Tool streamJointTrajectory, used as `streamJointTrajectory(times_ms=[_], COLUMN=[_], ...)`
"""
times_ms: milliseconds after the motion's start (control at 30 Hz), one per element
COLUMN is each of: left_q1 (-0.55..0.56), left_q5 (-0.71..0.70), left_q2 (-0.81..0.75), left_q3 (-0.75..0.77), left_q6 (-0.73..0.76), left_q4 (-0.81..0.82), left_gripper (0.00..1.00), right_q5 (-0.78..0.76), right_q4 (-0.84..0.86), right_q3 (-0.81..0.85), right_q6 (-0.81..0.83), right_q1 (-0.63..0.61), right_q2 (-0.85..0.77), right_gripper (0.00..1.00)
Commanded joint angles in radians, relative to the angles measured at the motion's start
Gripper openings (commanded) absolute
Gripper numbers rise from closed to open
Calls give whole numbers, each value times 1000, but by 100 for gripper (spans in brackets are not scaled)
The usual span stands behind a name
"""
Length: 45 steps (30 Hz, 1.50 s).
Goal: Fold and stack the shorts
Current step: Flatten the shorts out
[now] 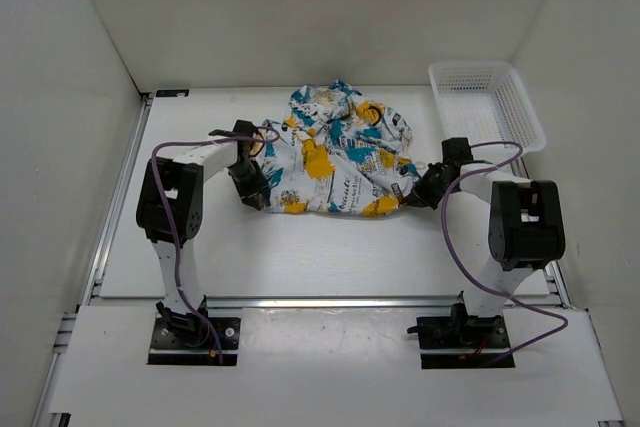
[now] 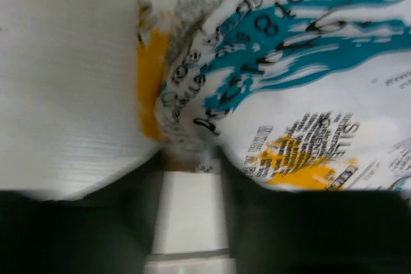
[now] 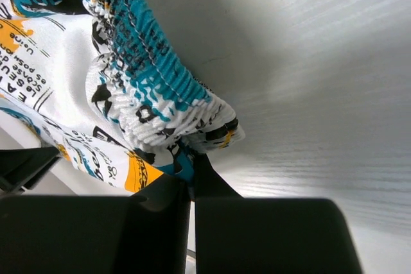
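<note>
The shorts (image 1: 340,152) lie crumpled at the middle of the white table, white with yellow, teal and black print. My left gripper (image 1: 255,189) is at their left edge. In the left wrist view its jaws stand apart (image 2: 191,158), with the fabric's edge (image 2: 270,75) right at the fingertips and bare table between the fingers; that view is blurred. My right gripper (image 1: 420,187) is at the shorts' right edge. In the right wrist view it is shut (image 3: 191,171) on a corner of the gathered teal waistband (image 3: 148,75).
A white plastic lattice basket (image 1: 485,97) stands at the back right, close behind the right arm. White walls enclose the table on the left, back and right. A metal rail (image 1: 320,300) runs along the near edge.
</note>
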<state>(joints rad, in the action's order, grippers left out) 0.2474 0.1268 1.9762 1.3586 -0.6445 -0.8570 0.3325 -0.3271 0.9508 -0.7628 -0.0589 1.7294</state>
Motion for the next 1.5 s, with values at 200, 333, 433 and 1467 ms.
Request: streamJointTrajectory(times_ms=[200, 333, 433, 1467], left_q1=[4, -5, -51, -152], left_q5=[-69, -78, -30, -82], left_q2=[-22, 24, 84, -395], left_q3=[267, 746, 1195, 13], left_q6=[25, 46, 30, 55], left_q4=[-88, -278, -372, -71], left_gripper=[10, 10, 10, 10], right_q5=[-99, -161, -161, 18], right_q4=[-189, -439, -616, -315], right_q3=[241, 854, 1360, -30], right_q6=[162, 271, 336, 180], right_q1=[-1, -1, -13, -96], right_q2=[-12, 154, 261, -413], right_gripper=[0, 0, 0, 58])
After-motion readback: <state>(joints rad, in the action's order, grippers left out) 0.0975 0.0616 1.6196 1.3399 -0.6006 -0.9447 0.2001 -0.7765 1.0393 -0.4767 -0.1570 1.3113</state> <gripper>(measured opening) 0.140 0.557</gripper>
